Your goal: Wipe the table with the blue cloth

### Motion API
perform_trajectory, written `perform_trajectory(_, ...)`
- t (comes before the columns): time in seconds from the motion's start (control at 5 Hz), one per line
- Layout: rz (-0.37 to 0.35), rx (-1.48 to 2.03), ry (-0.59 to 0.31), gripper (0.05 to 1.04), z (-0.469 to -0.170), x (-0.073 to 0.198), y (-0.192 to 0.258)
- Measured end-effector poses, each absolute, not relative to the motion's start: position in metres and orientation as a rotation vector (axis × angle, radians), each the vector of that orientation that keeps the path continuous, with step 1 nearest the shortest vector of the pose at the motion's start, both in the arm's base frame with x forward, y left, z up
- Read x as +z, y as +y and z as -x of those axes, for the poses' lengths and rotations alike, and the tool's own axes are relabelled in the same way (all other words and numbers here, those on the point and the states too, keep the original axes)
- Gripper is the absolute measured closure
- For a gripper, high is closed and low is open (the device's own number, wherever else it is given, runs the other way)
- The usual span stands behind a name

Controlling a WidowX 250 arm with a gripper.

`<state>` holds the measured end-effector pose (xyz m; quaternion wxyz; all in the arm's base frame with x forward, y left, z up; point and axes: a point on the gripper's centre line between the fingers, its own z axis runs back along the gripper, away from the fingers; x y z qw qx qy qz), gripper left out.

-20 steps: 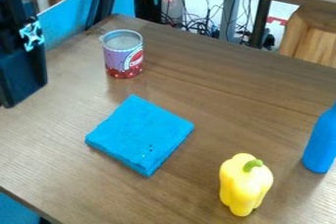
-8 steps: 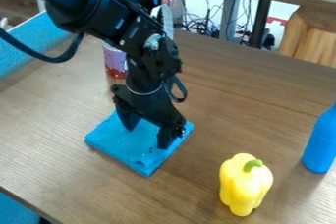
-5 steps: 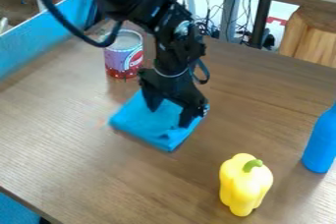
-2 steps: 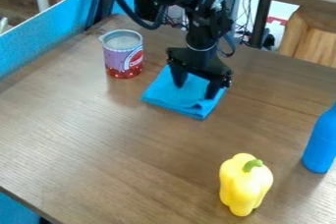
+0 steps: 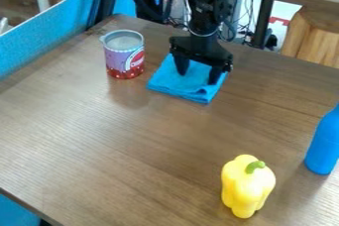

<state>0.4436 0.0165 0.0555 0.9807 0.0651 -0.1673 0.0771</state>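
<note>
Cloth (image 5: 197,82) has shifted toward the far edge of the counter (image 5: 132,141), beneath parted fingers (image 5: 181,65); cables (image 5: 246,26) behind; bottle (image 5: 323,143) partly cut off.

Can (image 5: 120,60) left of cloth (image 5: 187,86), pepper (image 5: 245,188) before both, bottle (image 5: 323,143) right of and behind pepper, all on table (image 5: 126,150)

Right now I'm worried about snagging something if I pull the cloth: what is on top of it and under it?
On top, the gripper has its fingers apart, tips down on the cloth. Under it, nothing can be made out: it covers that patch of the table.
</note>
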Motion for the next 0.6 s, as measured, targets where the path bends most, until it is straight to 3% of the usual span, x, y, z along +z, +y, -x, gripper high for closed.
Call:
perform_trajectory(0.2, -0.134, 0.167, -0.326, 0.083, -0.441, 0.053, 0.021)
perform_trajectory(0.6, -0.113, 0.169, -0.272, 0.083, -0.374, 0.051, 0.019)
